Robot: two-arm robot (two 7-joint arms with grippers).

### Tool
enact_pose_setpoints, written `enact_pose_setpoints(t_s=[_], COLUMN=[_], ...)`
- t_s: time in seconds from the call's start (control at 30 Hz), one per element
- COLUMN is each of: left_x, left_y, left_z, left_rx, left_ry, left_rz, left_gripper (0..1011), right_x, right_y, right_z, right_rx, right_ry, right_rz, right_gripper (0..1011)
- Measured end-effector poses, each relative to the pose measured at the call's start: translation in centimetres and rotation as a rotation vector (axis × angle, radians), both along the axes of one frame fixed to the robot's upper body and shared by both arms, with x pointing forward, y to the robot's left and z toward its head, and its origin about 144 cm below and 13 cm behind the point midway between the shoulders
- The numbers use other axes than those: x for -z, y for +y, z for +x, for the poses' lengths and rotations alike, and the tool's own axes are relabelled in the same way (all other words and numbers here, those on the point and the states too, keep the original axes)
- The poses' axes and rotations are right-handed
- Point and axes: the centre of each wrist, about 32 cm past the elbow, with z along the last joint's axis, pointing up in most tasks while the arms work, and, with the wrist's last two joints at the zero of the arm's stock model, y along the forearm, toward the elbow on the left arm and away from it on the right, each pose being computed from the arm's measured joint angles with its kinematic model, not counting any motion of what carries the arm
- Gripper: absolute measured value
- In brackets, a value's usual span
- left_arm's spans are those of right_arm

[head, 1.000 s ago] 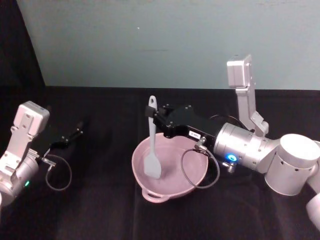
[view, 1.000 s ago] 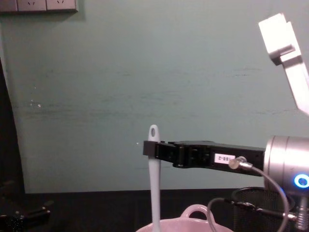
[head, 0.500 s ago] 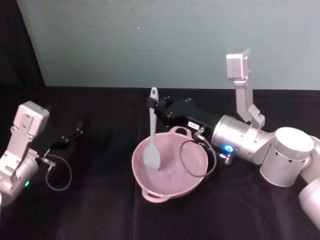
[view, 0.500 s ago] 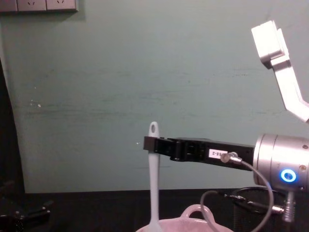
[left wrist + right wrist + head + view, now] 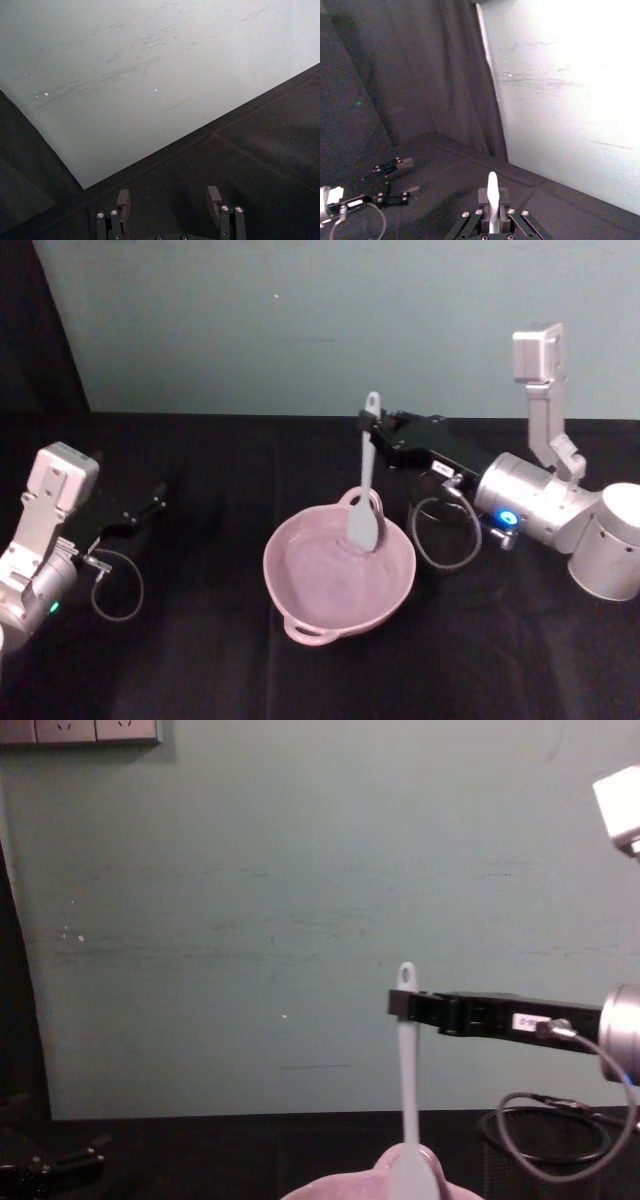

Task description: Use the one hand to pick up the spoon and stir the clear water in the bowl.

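Now my right claw point(image 5: 366, 426) clamps the spoon point(image 5: 366, 485) high so its blade reaches the bowl point(image 5: 272, 570) below; left claw point(image 5: 168, 192) idles spread, well apart.

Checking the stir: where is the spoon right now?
In the head view the spoon stands upright in the right gripper, blade inside the bowl near its far rim.

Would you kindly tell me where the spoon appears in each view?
Head view: spoon upright right of centre, blade in bowl.
Chest view: right of centre, above the bowl.
Right wrist view: handle end in the right gripper.
Left wrist view: wall and cloth.
Shared landmark: the green wall.
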Motion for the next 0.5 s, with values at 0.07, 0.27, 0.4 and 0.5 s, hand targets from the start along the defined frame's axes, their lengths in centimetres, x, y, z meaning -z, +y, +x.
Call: enact_pose_setpoints(t_s=[0.07, 0.27, 0.4, 0.5], left_x=[0.0, 0.0, 0.0, 0.0], left_y=[0.0, 0.0, 0.0, 0.0], left_z=[0.0, 0.0, 0.0, 0.0], left_rx=[0.000, 0.000, 0.000, 0.000], left_ry=[0.000, 0.000, 0.000, 0.000], left_rz=[0.000, 0.000, 0.000, 0.000], left_gripper=[1005, 1005, 1005, 1005], right_x=[-0.1, -0.2, -0.1, -0.1], right_y=[-0.4, -1.1, -0.6, 0.2], right_z=[-0.1, -1.1, -1.8, -2.4], right_rx=[0.009, 0.007, -0.021, -0.056], right_ry=[-0.002, 0.000, 0.006, 0.009], right_rz=[-0.002, -0.014, -0.019, -0.021], right_gripper=[113, 113, 113, 114])
